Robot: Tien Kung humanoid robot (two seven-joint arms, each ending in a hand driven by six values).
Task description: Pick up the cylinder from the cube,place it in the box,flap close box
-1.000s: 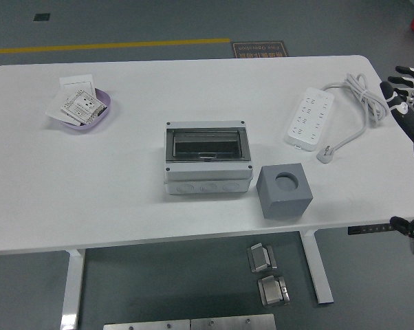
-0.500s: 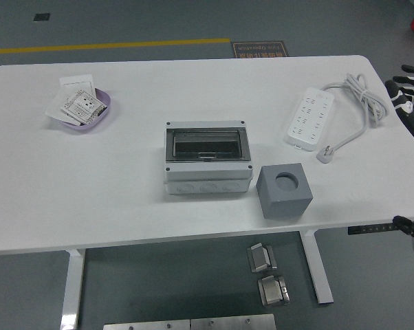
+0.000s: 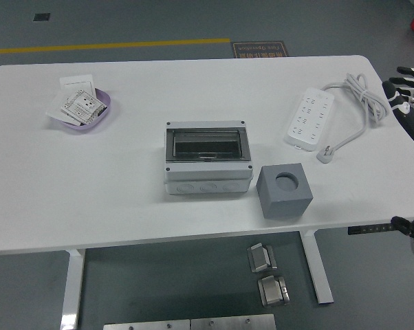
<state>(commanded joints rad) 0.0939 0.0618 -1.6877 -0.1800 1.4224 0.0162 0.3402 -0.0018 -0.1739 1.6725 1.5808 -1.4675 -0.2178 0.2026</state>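
Observation:
A grey cube (image 3: 284, 190) with a round hole in its top sits near the table's front edge, just right of the box. No cylinder shows in the hole or anywhere on the table. The light grey box (image 3: 208, 157) stands mid-table with its dark transparent flap lying shut over the top. My right hand (image 3: 408, 91) hovers at the picture's right edge, beyond the table's right side, fingers spread and holding nothing. The left arm is out of view.
A white power strip (image 3: 309, 117) with its coiled cable (image 3: 362, 96) lies at the right rear. A purple dish (image 3: 85, 108) holding paper packets sits at the left rear. The white table (image 3: 90, 185) is bare in front left.
My right hand stayed where it was. Nothing on the table moved.

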